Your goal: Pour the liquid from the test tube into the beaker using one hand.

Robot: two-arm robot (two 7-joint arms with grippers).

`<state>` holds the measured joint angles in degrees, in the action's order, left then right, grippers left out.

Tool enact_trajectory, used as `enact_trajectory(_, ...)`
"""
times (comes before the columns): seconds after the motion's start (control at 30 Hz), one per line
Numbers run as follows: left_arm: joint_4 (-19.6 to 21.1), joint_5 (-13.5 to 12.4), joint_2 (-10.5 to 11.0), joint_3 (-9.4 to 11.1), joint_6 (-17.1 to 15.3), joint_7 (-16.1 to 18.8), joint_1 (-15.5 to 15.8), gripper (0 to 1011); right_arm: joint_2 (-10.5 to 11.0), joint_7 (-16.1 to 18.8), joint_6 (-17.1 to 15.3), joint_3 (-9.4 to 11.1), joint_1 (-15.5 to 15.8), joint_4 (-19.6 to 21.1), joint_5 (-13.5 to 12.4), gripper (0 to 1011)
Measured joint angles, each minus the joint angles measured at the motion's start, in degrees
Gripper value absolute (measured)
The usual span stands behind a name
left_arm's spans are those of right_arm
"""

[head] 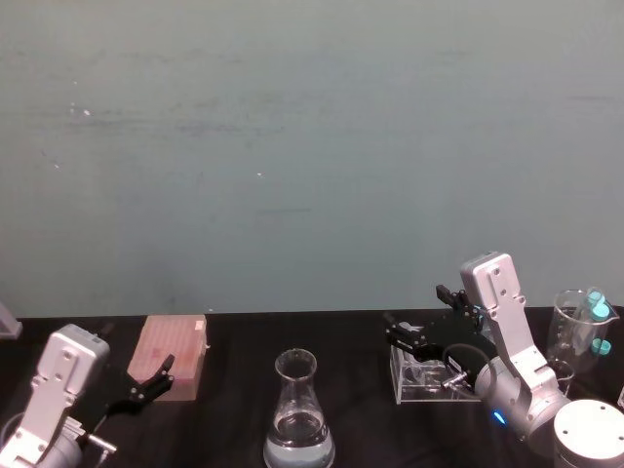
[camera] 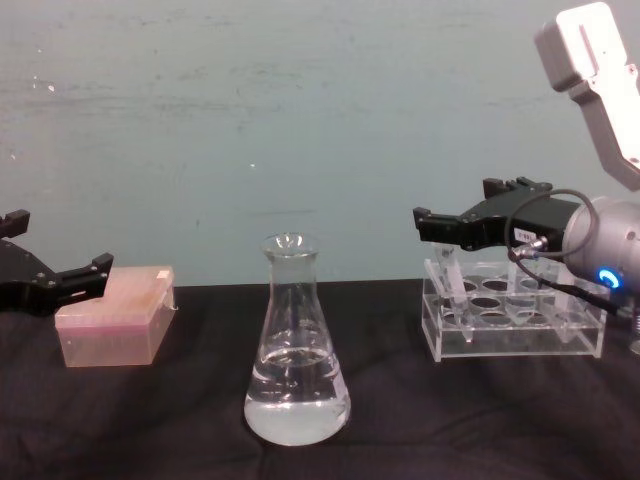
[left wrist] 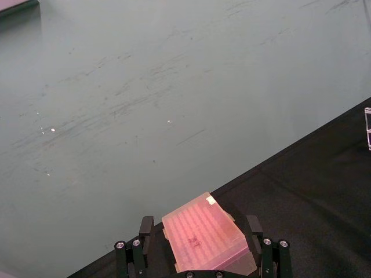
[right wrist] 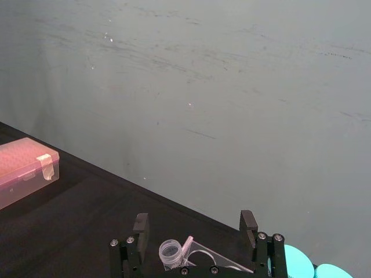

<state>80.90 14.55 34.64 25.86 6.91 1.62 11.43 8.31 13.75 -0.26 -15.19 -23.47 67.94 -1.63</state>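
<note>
The beaker is a clear conical flask standing at the table's middle front, with clear liquid in its base; it also appears as the beaker. The test tube stands tilted in the left end of a clear rack, and its open rim shows as the test tube. My right gripper hovers open just above that end of the rack, with nothing between its fingers; from the wrist camera the right gripper sits over the tube's rim. My left gripper is open at the left, by a pink box.
A pink lidded box lies at the left, beyond the left gripper. A glass vessel with teal-capped tubes stands at the far right behind the rack. A grey-green wall backs the black table.
</note>
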Motion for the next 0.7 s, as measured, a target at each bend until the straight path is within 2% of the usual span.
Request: enact_trajectory(0.7, 0.0, 0.0, 0.0, 0.0, 0.0, 0.0, 0.0, 1000, 0.0, 0.0, 0.0, 0.0, 0.0, 0.0, -0.01, 1003)
